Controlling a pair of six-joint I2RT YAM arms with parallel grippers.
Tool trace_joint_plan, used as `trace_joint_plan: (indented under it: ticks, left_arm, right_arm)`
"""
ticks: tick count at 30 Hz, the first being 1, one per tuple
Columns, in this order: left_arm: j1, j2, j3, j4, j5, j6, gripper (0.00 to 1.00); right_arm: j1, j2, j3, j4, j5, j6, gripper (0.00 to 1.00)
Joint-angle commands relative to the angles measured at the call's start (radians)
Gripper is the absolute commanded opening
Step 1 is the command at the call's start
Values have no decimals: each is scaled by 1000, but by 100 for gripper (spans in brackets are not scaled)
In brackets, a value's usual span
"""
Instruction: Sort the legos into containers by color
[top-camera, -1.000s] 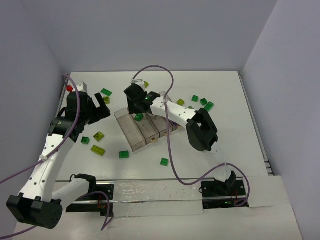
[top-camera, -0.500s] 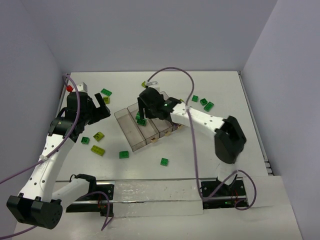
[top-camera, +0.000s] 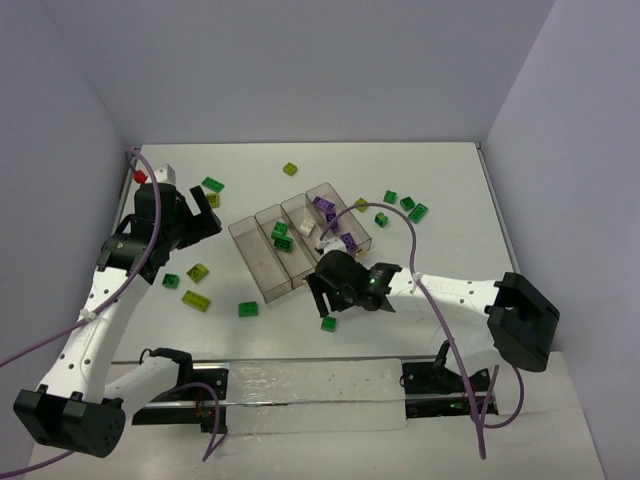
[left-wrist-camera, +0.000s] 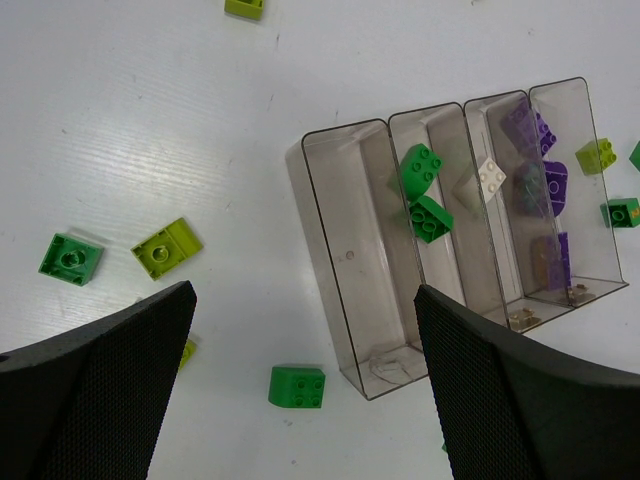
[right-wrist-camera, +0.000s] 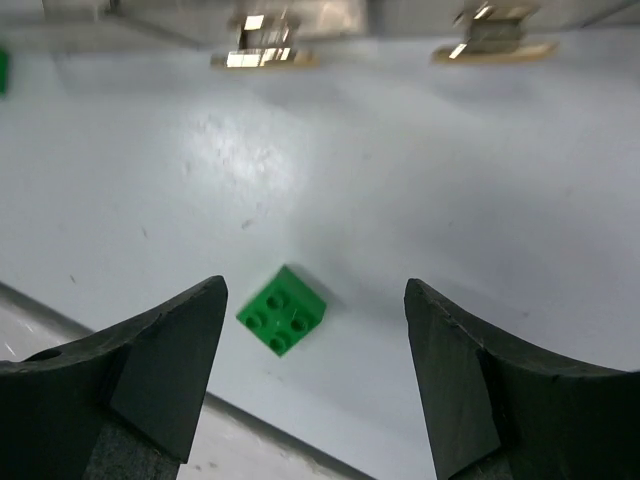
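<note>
My right gripper (right-wrist-camera: 315, 295) is open wide and holds nothing. It hangs over a dark green brick (right-wrist-camera: 281, 310) on the white table (right-wrist-camera: 480, 180), low in the middle of the top view, near the short end of the clear tray (top-camera: 262, 262). The brick looks hard and shiny, with four round studs, and it sits cornerwise. I should turn until my flat fingers (right-wrist-camera: 165, 370) face its flat sides, then go straight down. My left gripper (left-wrist-camera: 305, 292) is wide open and empty too.

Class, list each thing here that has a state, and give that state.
Left gripper: open, empty.
Right gripper: open, over a loose dark green studded brick.
Smoky clear plastic tray's leftmost compartment: empty.
Second compartment: holds two dark green bricks.
Third compartment: holds a white brick.
Fourth compartment: holds purple bricks.
</note>
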Motion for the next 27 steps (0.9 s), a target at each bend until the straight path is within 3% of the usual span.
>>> trace_joint_plan:
  ticks: [1,6,10,17,23,27]
  left_arm:
    - [-6,3,30,23,10,-2,99]
    - [-5,0,27,31,18,-8,99]
    - [-5,0,30,24,17,-10,99]
    - [-6,-5,30,24,15,-10,99]
    - [-6,4,32,29,23,-7,99]
    - [-5,5,37,29,22,-5,99]
  right_arm:
    - [55,-26,-20,57,-32,-106,79]
    - [98,26,-31,62,-46,-193,78]
    - [113,98,5,47,-68,-233,70]
    - [117,170,42,16,-91,-225,67]
    - [119,167,43,17,-65,-197,49]
    - [119,140,67,-7,-48,-195,29]
